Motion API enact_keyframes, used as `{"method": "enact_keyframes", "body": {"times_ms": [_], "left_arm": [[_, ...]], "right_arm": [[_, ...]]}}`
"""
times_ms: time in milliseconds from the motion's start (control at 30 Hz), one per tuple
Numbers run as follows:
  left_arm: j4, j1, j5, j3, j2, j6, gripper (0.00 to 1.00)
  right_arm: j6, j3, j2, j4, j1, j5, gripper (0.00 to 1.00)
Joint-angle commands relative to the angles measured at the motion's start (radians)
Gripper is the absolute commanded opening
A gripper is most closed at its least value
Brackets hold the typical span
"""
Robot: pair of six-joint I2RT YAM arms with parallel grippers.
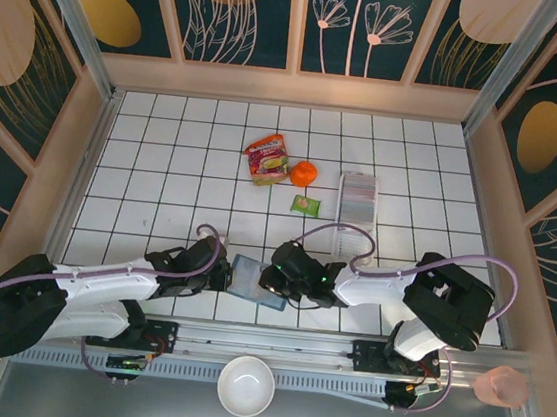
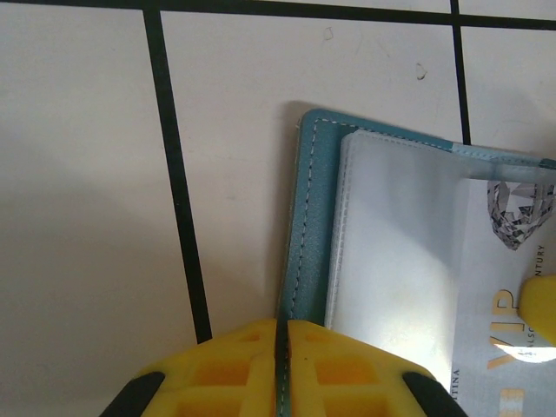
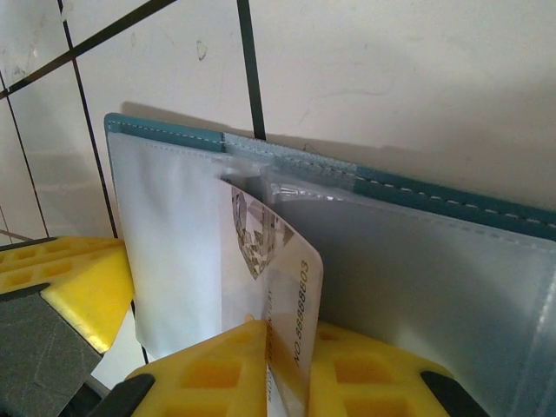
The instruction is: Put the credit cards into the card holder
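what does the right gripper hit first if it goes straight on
The right gripper would likely meet the open card holder first; its gripped credit card already touches it.

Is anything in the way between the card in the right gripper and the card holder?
Nothing visible. The credit card in the right gripper meets the clear pocket of the open card holder; the left gripper pinches its edge, off to one side.

From above, we see the card holder (image 1: 247, 277) half covered by the left tool (image 1: 225, 275) and the right tool (image 1: 273, 279). At the right wrist, the lower end of the card (image 3: 276, 287) is hidden between that tool's fingers (image 3: 208, 365).
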Motion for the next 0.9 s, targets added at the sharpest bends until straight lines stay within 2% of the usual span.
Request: {"method": "enact_keyframes", "body": {"times_ms": [0, 367, 567, 800, 833, 867], "left_arm": [[0.041, -0.005, 0.079, -0.041, 0.033, -0.003, 0.09], [0.064, -0.005, 0.103, -0.066, 0.019, -0.017, 0.09], [0.075, -0.005, 0.114, -0.071, 0.023, -0.021, 0.09], [0.083, -0.005, 0.121, -0.072, 0.027, -0.026, 0.09], [0.083, -0.004, 0.121, -0.073, 0.026, -0.028, 0.09], [0.084, -0.005, 0.122, -0.074, 0.027, -0.030, 0.09]], "right_arm": [[0.034, -0.040, 0.023, -0.091, 0.013, 0.046, 0.15], [0.104, -0.046, 0.026, -0.046, 0.015, 0.101, 0.11], [0.072, -0.004, 0.062, -0.071, 0.031, 0.094, 0.14], [0.017, 0.052, 0.058, -0.193, 0.046, 0.128, 0.27], [0.011, 0.064, 0.053, -0.222, 0.046, 0.139, 0.34], [0.002, 0.074, 0.049, -0.246, 0.046, 0.147, 0.35]]}}
